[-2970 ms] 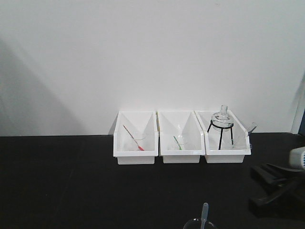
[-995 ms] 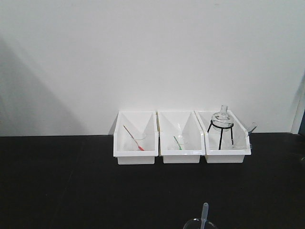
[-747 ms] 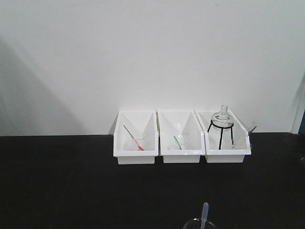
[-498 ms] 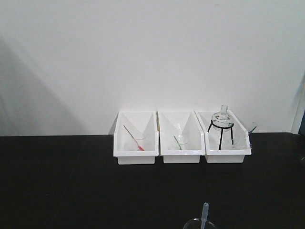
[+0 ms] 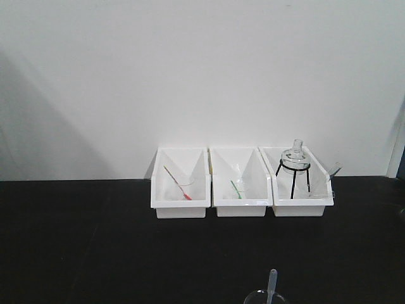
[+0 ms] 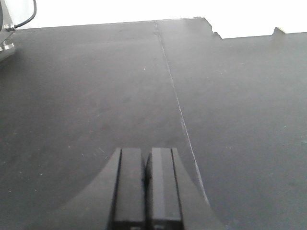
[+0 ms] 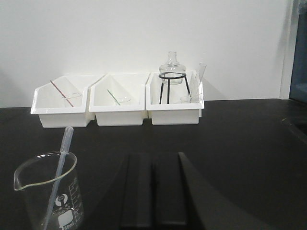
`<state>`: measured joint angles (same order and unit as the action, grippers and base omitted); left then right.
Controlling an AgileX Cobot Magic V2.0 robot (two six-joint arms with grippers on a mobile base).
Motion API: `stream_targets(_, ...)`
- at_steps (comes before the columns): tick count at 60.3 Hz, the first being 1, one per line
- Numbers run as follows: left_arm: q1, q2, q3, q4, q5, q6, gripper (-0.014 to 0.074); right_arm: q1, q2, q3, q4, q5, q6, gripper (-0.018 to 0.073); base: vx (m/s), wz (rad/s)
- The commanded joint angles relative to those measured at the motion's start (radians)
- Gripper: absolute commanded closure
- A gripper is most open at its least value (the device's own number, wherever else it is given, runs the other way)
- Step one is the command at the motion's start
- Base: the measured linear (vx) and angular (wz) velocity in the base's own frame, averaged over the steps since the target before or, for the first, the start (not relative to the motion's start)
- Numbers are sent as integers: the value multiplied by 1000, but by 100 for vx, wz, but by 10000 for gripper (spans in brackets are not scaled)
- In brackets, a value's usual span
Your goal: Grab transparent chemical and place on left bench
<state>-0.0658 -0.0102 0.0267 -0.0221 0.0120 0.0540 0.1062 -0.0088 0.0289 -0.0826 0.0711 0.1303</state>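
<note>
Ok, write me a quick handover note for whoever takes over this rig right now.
Left gripper: fingers shut, empty, over a bare black worktop.
Right gripper: fingers shut, empty, low over the bench, just right of the glass beaker.
The clear pipette stands leaning in that beaker, in front of the three white bins.
Done: beaker with the pipette set on the bench.
Left: nothing more.

Glass beaker (image 7: 48, 191) near front; flask on black tripod (image 5: 295, 171), perhaps funnel beside.
</note>
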Motion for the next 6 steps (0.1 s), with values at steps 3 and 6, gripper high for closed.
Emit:
stream_targets(3,-2,-19,16,-1,-78,-8,600,-5,-14,9,-10,-80,-9,566,0,0)
stream_targets(6,-2,-19,16,-1,-78,-8,600,-7,-14,9,-10,-80,-9,566,0,0)
